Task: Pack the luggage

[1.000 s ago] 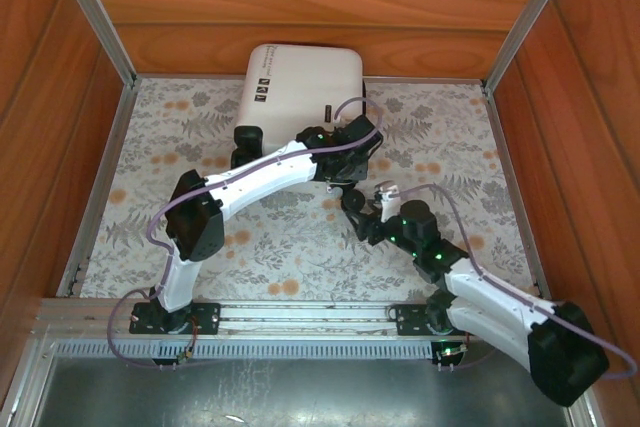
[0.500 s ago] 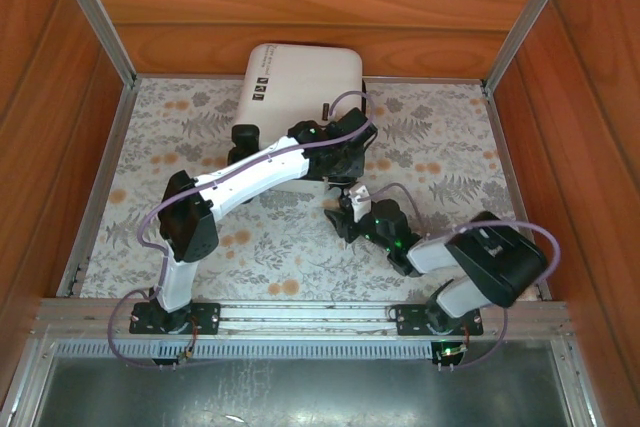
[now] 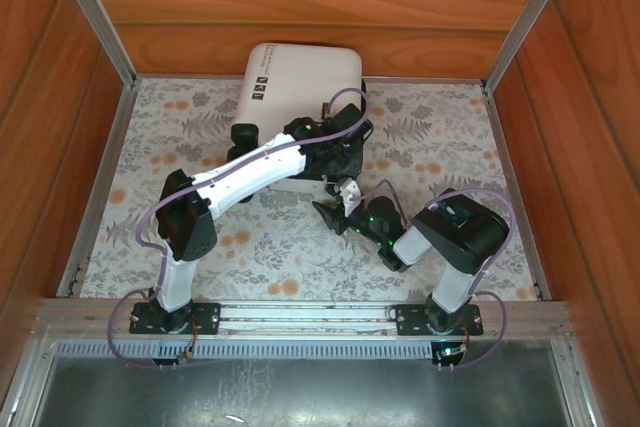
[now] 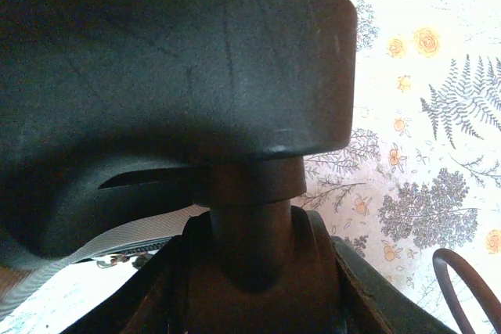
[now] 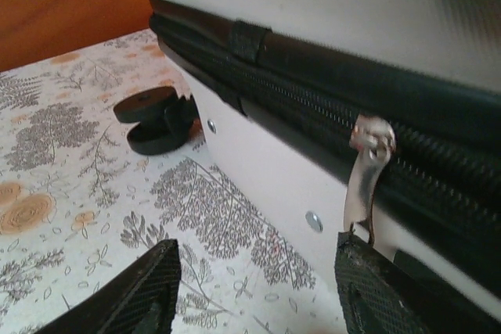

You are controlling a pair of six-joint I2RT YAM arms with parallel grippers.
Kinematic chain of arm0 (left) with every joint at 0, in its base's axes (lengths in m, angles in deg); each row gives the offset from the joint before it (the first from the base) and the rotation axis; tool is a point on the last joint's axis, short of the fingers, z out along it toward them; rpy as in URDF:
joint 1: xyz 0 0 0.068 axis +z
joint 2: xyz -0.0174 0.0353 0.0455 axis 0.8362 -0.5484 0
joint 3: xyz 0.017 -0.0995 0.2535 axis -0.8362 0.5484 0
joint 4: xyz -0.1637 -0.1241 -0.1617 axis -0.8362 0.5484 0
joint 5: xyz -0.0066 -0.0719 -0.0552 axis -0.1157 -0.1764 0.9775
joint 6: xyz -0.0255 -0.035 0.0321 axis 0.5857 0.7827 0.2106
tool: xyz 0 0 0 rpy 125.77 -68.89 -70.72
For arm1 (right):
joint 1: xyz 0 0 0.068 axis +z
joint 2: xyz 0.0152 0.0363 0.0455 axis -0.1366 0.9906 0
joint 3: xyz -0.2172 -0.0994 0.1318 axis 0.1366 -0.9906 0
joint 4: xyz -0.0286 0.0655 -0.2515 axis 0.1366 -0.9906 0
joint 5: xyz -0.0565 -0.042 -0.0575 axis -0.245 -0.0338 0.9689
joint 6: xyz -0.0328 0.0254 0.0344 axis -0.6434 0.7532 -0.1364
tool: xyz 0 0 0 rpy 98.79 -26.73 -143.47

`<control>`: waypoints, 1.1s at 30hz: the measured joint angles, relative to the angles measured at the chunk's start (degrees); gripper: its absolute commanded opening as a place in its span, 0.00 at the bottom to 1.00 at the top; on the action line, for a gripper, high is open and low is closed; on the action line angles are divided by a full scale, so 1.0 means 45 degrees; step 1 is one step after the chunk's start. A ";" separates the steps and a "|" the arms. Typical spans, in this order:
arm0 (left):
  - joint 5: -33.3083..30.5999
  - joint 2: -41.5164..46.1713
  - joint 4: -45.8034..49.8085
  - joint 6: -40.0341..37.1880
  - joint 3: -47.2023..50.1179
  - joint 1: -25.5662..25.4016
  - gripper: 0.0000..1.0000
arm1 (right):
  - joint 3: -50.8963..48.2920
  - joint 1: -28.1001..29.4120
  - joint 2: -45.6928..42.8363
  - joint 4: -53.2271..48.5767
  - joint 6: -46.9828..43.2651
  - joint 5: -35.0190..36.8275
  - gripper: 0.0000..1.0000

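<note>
The luggage (image 3: 300, 82) lies closed at the back of the table, white shell up, black zipper band (image 5: 313, 91) along its side. My left gripper (image 3: 335, 152) is at its near right corner. In the left wrist view its jaws (image 4: 250, 244) are shut around the stem of a black wheel (image 4: 172, 91). My right gripper (image 3: 335, 209) hovers low just in front of that side, open, with only tablecloth between its fingers. The silver zipper pull (image 5: 366, 174) hangs down to the tip of its right finger (image 5: 376, 287). Another black wheel (image 5: 153, 119) rests on the cloth.
A floral cloth (image 3: 270, 237) covers the table. Wooden walls (image 3: 300, 7) and metal rails (image 3: 100, 177) close in the back and both sides. The luggage's left wheel (image 3: 245, 139) stands by the left forearm. Open cloth lies on both sides of the arms.
The right arm has folded in, and its gripper has moved left towards the luggage's side, jaws a little narrower. The left gripper has barely moved, still on the wheel.
</note>
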 measured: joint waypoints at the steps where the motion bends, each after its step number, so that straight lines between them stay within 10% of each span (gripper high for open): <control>1: 0.0053 0.0024 -0.0053 0.0000 0.0053 0.0019 0.00 | 0.0083 -0.0005 0.0073 0.0102 -0.0010 0.0000 0.54; 12: 0.0321 0.0262 -0.0588 -0.0107 0.0539 0.0403 0.00 | 0.0622 -0.0029 0.0860 0.0427 -0.0102 0.0243 0.42; 33: 0.0889 0.0461 -0.1622 -0.0083 0.1185 0.1001 0.00 | 0.0403 -0.1467 0.1311 0.0262 0.0811 -0.0267 0.54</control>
